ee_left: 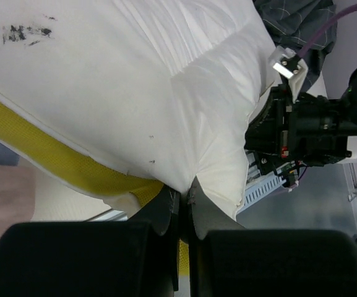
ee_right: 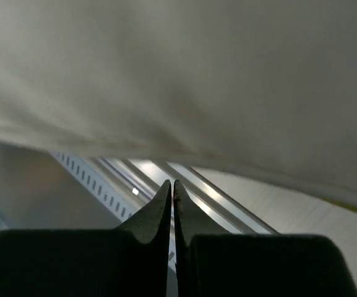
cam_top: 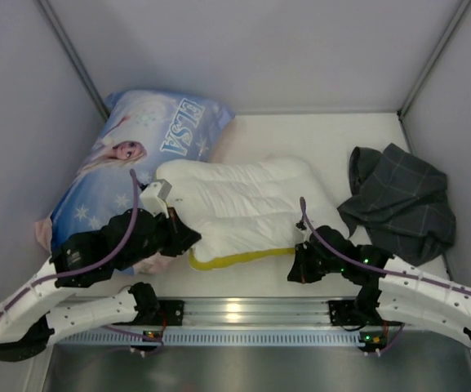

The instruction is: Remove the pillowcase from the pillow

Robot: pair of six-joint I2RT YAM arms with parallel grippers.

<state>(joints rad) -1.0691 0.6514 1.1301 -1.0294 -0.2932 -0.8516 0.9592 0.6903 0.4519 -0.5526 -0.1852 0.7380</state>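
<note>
nearest, the left gripper (ee_left: 181, 197) pinches the near edge of the plump white quilted pillow (cam_top: 251, 204) with yellow piping, while the right gripper (ee_right: 172, 189) is pressed together on nothing below the pillow's blurred underside. farther right, close by, the crumpled dark grey checked fabric pillowcase (cam_top: 398, 200) lies off it; the left arm (cam_top: 80, 269) partly hides a blue elsa-print pillow (cam_top: 137, 151).

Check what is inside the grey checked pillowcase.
The pillowcase lies crumpled on the right side of the table, close beside the bare white pillow, which is outside it. Its folds hide the interior.
</note>
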